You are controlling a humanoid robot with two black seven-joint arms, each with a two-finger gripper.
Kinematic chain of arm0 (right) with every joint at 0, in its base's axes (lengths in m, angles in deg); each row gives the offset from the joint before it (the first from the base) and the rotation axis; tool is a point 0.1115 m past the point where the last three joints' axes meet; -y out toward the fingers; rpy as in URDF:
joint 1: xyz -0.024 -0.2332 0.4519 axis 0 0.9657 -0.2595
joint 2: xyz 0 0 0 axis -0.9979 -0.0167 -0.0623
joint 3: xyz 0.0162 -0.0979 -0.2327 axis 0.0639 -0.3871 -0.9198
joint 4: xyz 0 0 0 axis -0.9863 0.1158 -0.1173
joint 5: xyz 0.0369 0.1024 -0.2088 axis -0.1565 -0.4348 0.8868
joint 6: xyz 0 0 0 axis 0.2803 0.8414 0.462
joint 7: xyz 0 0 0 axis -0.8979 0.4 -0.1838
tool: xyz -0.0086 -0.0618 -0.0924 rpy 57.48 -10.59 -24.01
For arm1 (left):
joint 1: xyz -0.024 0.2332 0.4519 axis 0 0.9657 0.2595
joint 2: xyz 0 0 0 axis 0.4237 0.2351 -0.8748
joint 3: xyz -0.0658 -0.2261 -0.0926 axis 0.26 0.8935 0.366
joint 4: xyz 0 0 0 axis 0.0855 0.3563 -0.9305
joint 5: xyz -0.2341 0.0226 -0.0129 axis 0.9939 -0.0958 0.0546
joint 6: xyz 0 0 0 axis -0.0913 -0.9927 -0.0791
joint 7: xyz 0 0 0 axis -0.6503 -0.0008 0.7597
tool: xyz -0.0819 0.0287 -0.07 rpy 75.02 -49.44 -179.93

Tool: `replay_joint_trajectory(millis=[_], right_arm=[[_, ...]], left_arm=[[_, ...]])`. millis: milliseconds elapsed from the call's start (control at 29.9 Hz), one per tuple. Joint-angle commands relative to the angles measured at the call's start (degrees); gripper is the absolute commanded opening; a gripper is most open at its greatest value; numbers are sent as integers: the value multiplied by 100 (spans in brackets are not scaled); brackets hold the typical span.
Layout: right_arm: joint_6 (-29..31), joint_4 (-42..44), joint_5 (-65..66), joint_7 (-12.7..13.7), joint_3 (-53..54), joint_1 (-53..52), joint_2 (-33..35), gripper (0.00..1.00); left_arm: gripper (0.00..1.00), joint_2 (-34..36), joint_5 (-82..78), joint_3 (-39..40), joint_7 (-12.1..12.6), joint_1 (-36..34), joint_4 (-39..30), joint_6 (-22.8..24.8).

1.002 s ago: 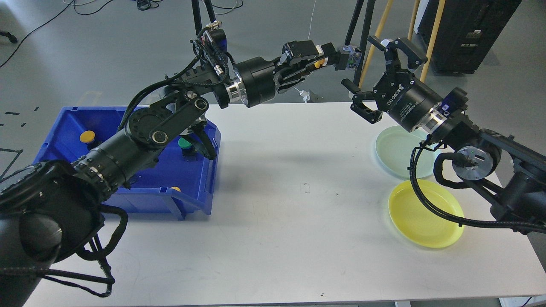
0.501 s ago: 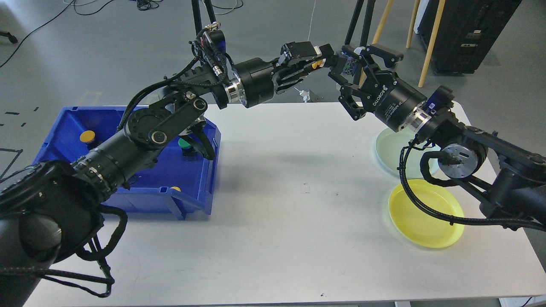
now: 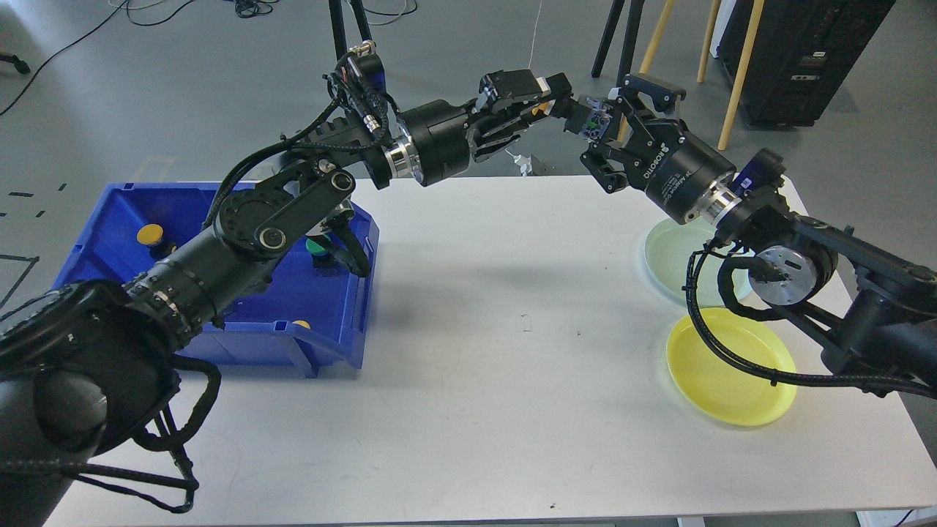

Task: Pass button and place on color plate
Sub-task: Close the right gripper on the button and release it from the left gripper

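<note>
Far to the left of and below the left gripper (image 3: 550,102) sits the blue bin (image 3: 344,307) on the white table (image 3: 476,351), with a yellow-capped button (image 3: 151,234) near its far left wall, a green-capped one (image 3: 317,246) partly behind the arm, and another yellow cap (image 3: 301,324) by its front lip. The left gripper is raised above the table's far edge, its fingers pinched on the button (image 3: 542,110) (only a bit of its yellow cap shows between them). The button's other end, a small block with blue and white parts, juts out rightward into the right gripper (image 3: 613,121), whose fingers (image 3: 654,83) are around it, one above and one below; whether they touch it I cannot tell. Below and to the right of that gripper lie the pale green plate (image 3: 670,256) and, nearer the camera, the yellow plate (image 3: 725,380), both bare.
</note>
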Motion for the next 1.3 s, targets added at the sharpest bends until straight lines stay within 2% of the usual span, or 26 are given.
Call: replay_joint_trajectory(millis=[0, 33, 67, 134, 200, 267, 334, 367, 501, 1069, 1269], right_arm=[[-2, 9, -1, -5, 63, 19, 0, 0], [6, 9, -1, -5, 89, 27, 0, 1], [6, 9, -1, -5, 133, 36, 0, 8], [15, 9, -1, -5, 195, 62, 0, 32], [68, 0, -9, -32, 265, 115, 9, 44], [94, -35, -9, -67, 309, 150, 44, 66], [112, -149, -9, -76, 309, 203, 70, 94], [164, -184, -9, -84, 309, 221, 79, 98], [366, -237, -1, -85, 309, 308, 79, 99], [410, -352, 8, -85, 300, 414, 124, 99], [700, -396, 17, -76, 239, 335, 88, 98]], left_arm=[[6, 1, 29, 6, 1, 21, 0, -1], [6, 1, 29, 15, 1, 21, 0, -1], [6, 1, 38, 15, 1, 21, 0, -1], [7, -8, 38, 15, 1, 21, 0, -1], [7, 1, 38, 15, 1, 21, 0, -1], [7, 1, 38, 15, 1, 21, 0, -1], [7, 1, 38, 15, 1, 21, 0, -1], [7, 1, 38, 15, 1, 21, 0, -1], [7, -8, 38, 15, 1, 21, 8, -1], [8, -8, 144, 15, 1, 21, 9, -1], [8, -8, 152, 15, 1, 21, 9, -1]])
